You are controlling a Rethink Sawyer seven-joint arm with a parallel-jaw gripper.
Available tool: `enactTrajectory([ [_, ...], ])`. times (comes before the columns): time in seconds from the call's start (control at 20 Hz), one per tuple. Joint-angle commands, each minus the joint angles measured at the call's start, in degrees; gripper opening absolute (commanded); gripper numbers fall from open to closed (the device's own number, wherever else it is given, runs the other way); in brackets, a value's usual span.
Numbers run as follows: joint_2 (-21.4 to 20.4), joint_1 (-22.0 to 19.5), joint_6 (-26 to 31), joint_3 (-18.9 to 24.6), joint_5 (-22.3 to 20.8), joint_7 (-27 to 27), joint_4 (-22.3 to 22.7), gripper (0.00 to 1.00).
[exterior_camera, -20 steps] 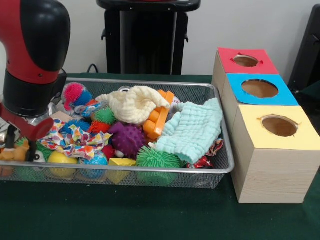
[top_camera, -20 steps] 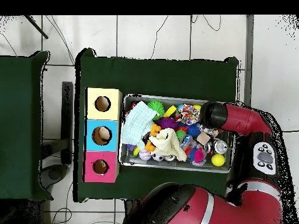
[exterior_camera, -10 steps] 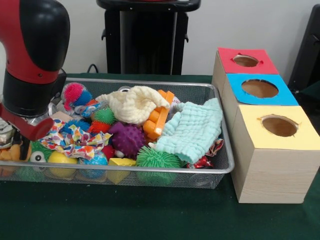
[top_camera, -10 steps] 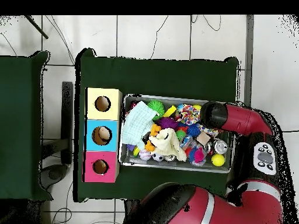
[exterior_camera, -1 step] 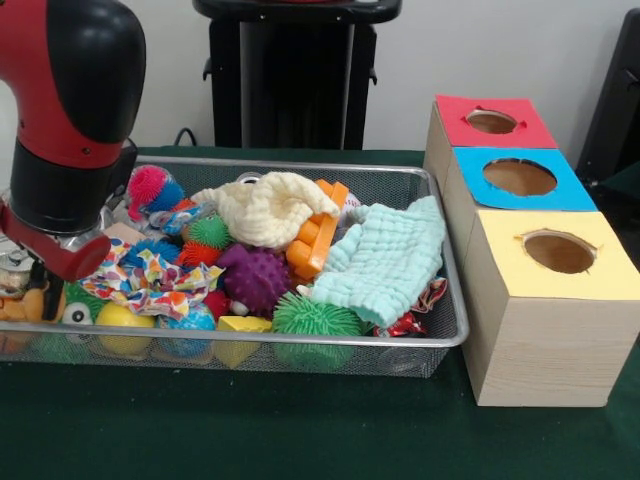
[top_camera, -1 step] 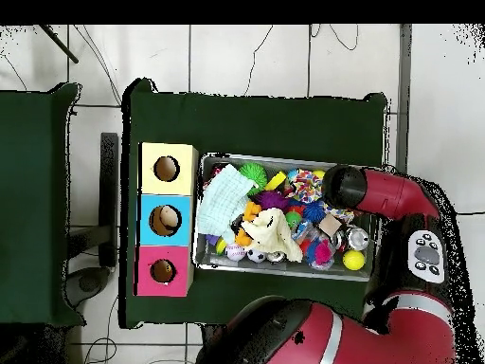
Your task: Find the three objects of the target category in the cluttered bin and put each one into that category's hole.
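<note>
Bin (exterior_camera, -1 step: 445,335) of mixed toys, two cloths, beside three holed boxes (exterior_camera, -1 step: 545,300) (gripper (exterior_camera, -1 step: 40,290) grip unclear)

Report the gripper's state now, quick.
Gripper: low at the end of the wire bin, among the toys; closed or closing; cannot be told whether it holds anything.

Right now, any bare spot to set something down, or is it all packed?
Bare green cloth runs in front of the wire bin and the yellow-topped box; overhead, a wider strip lies beyond the bin's far side. The bin itself is packed: mint cloth, cream cloth, spiky balls, with the arm over one end.
</note>
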Motion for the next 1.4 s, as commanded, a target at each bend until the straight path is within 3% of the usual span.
enactTrajectory([
  [0.05, -0.7, -0.9, 2.0, 4.8, 1.6, 2.4, 5.3, 0.0],
  [0.25, -10.5, -3.7, 1.9, 10.4, 2.5, -3.8, 14.9, 0.0],
  [0.45, -16.8, -4.4, 6.1, 12.7, 3.8, -5.4, 20.2, 0.0],
  [0.95, -22.6, -2.6, 8.3, 14.1, 4.8, -2.5, 26.1, 0.0],
  [1.4, -27.3, 4.2, 9.2, 10.5, 7.8, 5.4, 31.5, 0.0],
])
